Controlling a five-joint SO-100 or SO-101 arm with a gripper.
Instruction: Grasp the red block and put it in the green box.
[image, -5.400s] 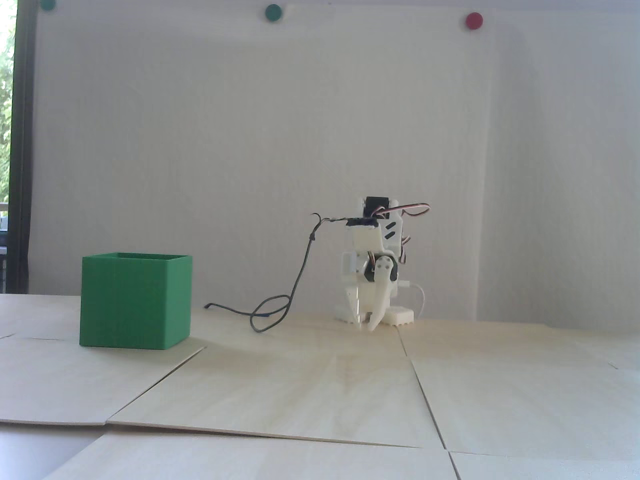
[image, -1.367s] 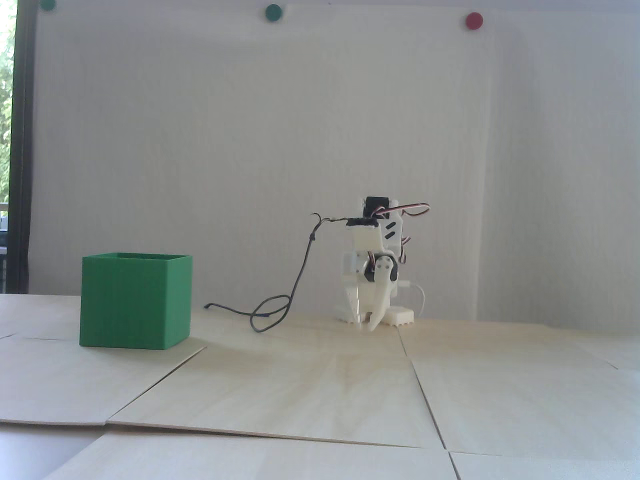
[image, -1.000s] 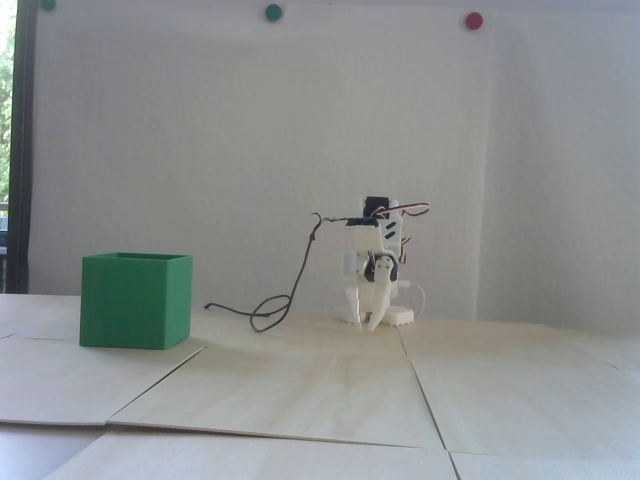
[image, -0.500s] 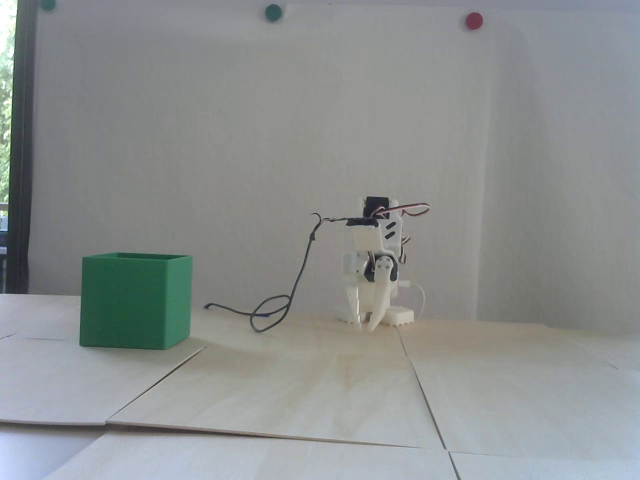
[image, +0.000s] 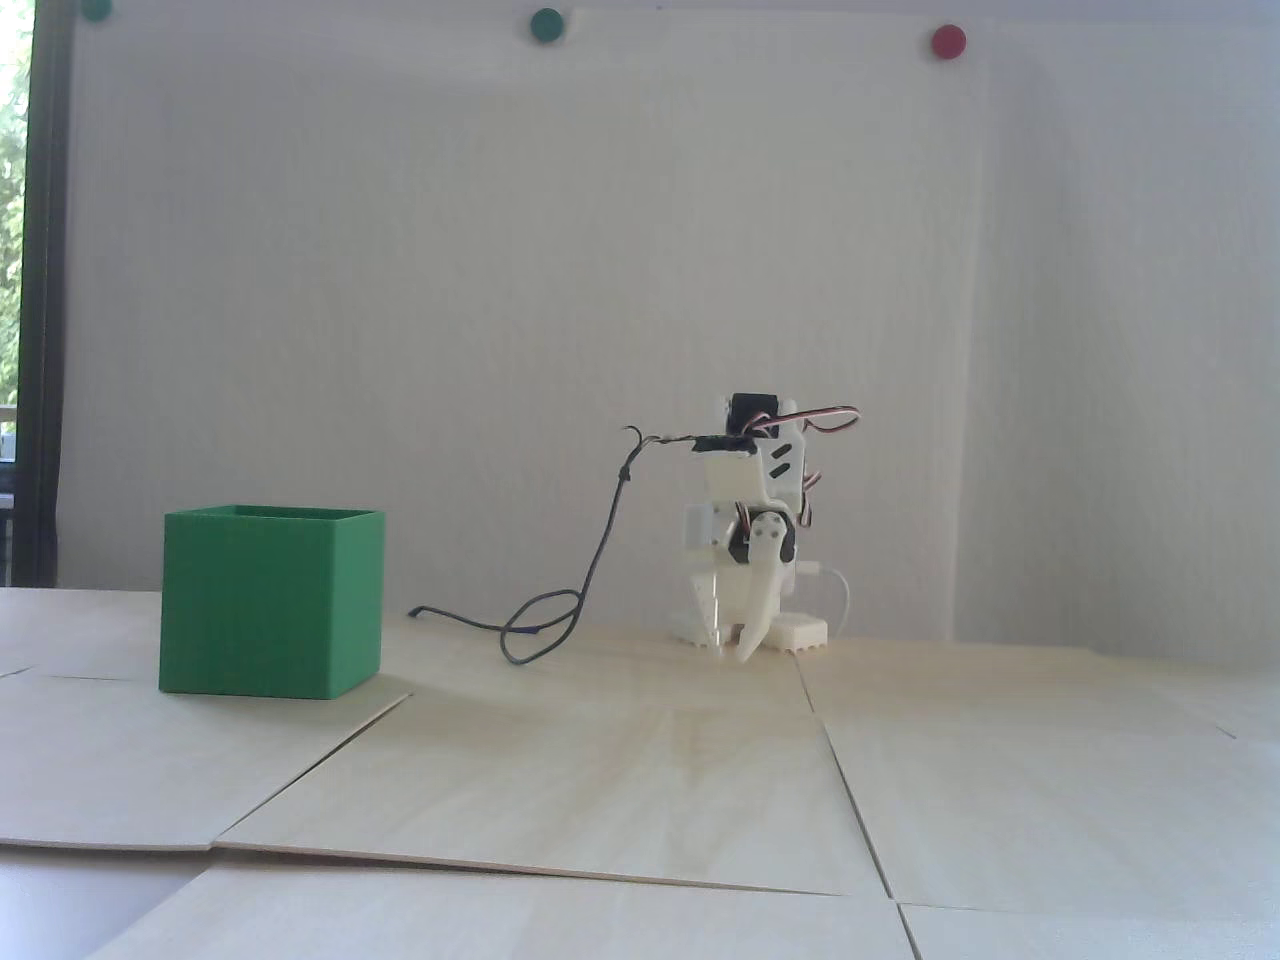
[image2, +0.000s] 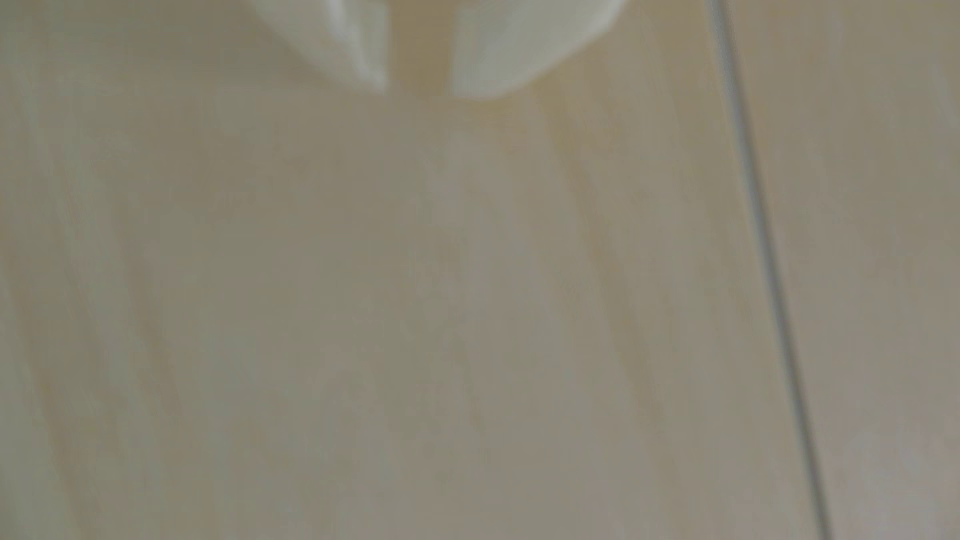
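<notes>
The red block shows in neither view. The green box (image: 270, 600) stands on the wooden table at the left of the fixed view, its open top seen edge-on and its inside hidden. My white arm is folded low at the back centre. Its gripper (image: 733, 650) points down at the table, well right of the box. In the wrist view the gripper (image2: 421, 91) enters from the top edge. Its two white fingertips (image2: 493, 62) stand close together with only a thin slit of bare wood between them, and they hold nothing.
A dark cable (image: 545, 625) loops on the table between the box and the arm. Seams (image2: 763, 259) run between the pale wood panels (image: 640, 780). A red dot (image: 947, 41) and green dots (image: 546, 24) sit high on the white wall.
</notes>
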